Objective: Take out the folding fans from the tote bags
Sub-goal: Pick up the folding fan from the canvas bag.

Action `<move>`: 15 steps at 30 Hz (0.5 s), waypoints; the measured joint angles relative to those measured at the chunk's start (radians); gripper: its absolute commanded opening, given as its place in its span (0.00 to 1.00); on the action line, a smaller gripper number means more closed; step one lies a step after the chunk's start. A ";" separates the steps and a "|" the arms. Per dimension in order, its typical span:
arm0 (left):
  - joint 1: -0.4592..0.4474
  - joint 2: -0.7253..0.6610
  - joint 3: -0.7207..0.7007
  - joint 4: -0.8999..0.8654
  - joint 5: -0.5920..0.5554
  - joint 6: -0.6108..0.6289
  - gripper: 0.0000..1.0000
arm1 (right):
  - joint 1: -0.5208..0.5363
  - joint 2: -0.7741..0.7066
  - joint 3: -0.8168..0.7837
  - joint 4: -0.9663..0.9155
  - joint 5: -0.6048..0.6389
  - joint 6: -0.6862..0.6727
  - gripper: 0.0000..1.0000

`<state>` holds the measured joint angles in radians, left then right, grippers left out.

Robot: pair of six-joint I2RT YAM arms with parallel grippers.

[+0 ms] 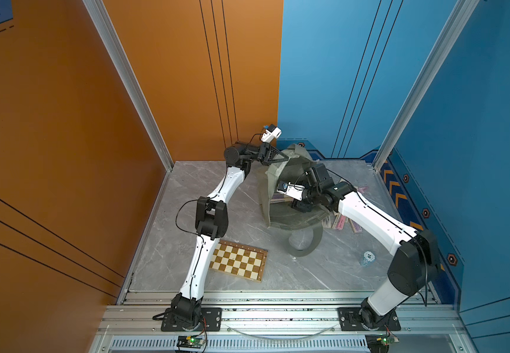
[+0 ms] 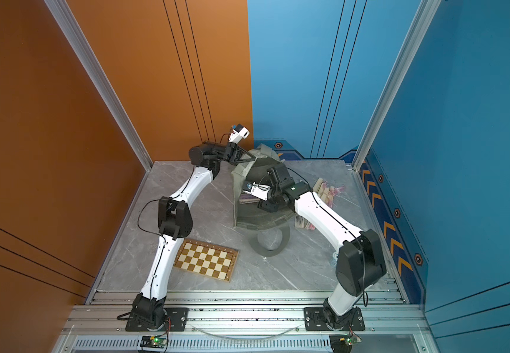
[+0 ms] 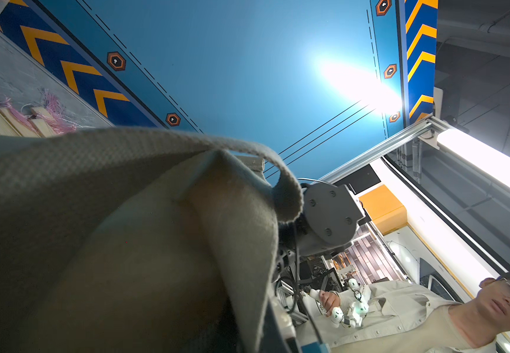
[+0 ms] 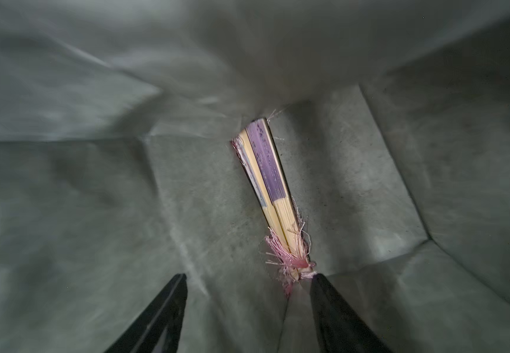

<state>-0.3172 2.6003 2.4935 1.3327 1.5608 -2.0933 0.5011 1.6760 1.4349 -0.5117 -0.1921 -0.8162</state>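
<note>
— How do the arms sit?
— The left arm stretches to the far side of the table [image 1: 324,275], elbow bent, wrist turned inward. The left gripper [image 1: 287,157] is clamped on the raised rim of the tote [image 1: 290,218], holding its mouth up. The right arm leans forward and inward, wrist dipped into that mouth.
— And the right gripper [image 4: 249,276]?
— Inside the tote, jaws wide, nothing between them. Both top views hide it behind the wrist.
— Where are the fans [image 4: 266,177]?
— 2 lie side by side on the tote floor, just ahead of the fingers [image 4: 333,311]. Their pink tassels nearly touch 1 fingertip. Fabric sags over their far ends.
— Anything else around?
— On the table right of the tote lie loose fans [image 2: 324,191], partly under the right arm. A strap [image 1: 302,253] loops in front of the tote, and a chessboard [image 1: 238,259] lies beside the left arm.
</note>
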 measured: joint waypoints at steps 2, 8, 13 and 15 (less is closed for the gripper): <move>0.000 0.000 0.000 0.000 0.000 0.000 0.00 | -0.009 0.040 0.000 0.034 0.016 0.001 0.68; 0.000 0.000 0.000 0.000 0.000 0.000 0.00 | -0.022 0.121 0.002 0.106 0.053 0.005 0.70; 0.000 0.000 0.000 0.000 0.000 0.000 0.00 | -0.024 0.212 0.031 0.154 0.119 0.000 0.81; 0.000 0.000 0.000 0.000 0.000 0.000 0.00 | -0.024 0.249 0.034 0.182 0.154 0.000 0.85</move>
<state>-0.3176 2.6003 2.4939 1.3323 1.5608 -2.0933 0.4767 1.9247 1.4689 -0.3298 -0.0383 -0.8158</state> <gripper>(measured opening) 0.065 0.824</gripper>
